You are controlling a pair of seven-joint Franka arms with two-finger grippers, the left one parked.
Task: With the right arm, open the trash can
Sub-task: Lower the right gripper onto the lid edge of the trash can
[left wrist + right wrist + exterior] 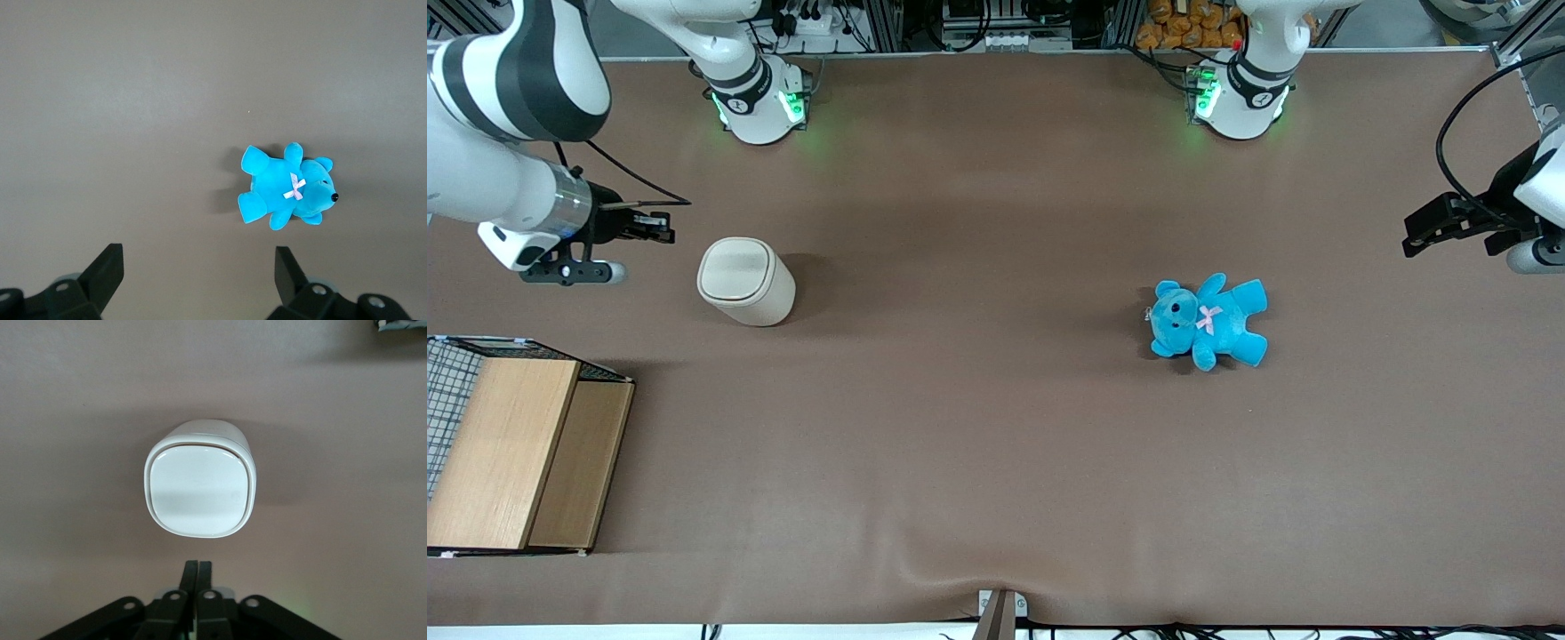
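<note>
**Operator:** Report the position of the bin.

**Technician:** The bin (746, 282) stands upright on the brown worktop (996, 444), toward the working arm's end. It is a small cream cylinder with a rounded-square lid (199, 490). The lid sits flat and closed on the rim; in the right wrist view a thin seam runs around its edge.

**Operator:** Position of the arm and tool?

**Technician:** The right arm (498, 133) reaches in over the working arm's end of the worktop. The tool (660, 227) hangs just beside the bin, slightly farther from the front camera than the lid, with a clear gap between them. No contact with the bin.

**Operator:** State of the tool?

**Technician:** In the right wrist view the two black fingers (197, 583) lie pressed together, tips pointing toward the near edge of the lid. Nothing is held between them.

**Operator:** Other items on the worktop?

**Technician:** A blue teddy bear (1208, 322) with a pink bow lies on its back well apart from the bin, toward the parked arm's end. A wooden box (520, 453) with a wire mesh panel sits at the working arm's end, nearer to the front camera than the bin.
</note>
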